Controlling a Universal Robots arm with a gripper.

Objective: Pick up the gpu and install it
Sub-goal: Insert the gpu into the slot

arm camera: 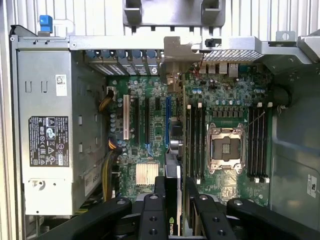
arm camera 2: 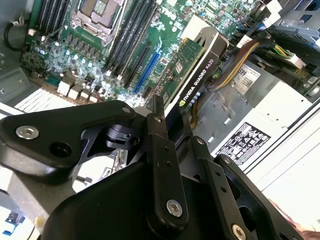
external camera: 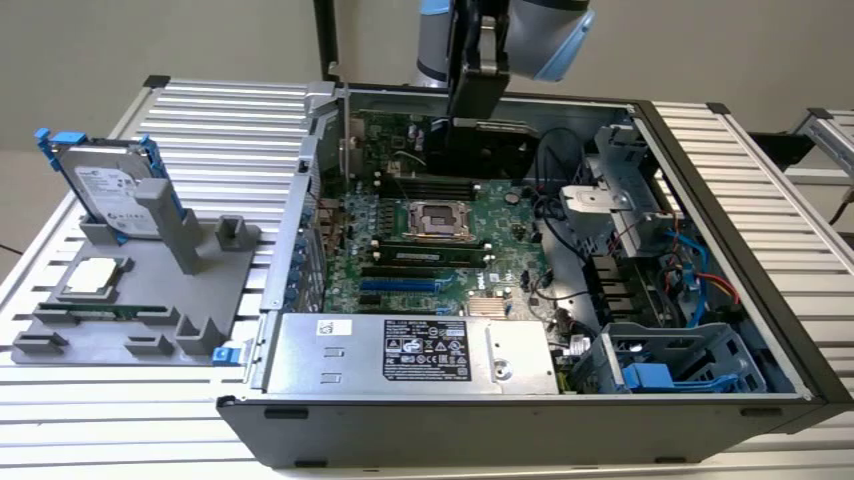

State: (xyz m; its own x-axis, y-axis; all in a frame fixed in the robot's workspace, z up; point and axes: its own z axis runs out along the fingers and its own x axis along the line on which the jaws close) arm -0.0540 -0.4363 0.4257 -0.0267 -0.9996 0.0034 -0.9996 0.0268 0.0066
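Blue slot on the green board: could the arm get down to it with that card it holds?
Probably yes. The case lies open, nothing stands over the blue slot, and the end effector holds the gpu over the motherboard.

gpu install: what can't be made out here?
- Whether the gpu connector is in a slot: in the exterior view the card's body hides its lower edge; in the first wrist view the card is edge-on over the motherboard.
- Where the gripper meets the card: in the second wrist view its black linkage covers that spot.
- The arm above the wrist: cut by the exterior view's top edge.
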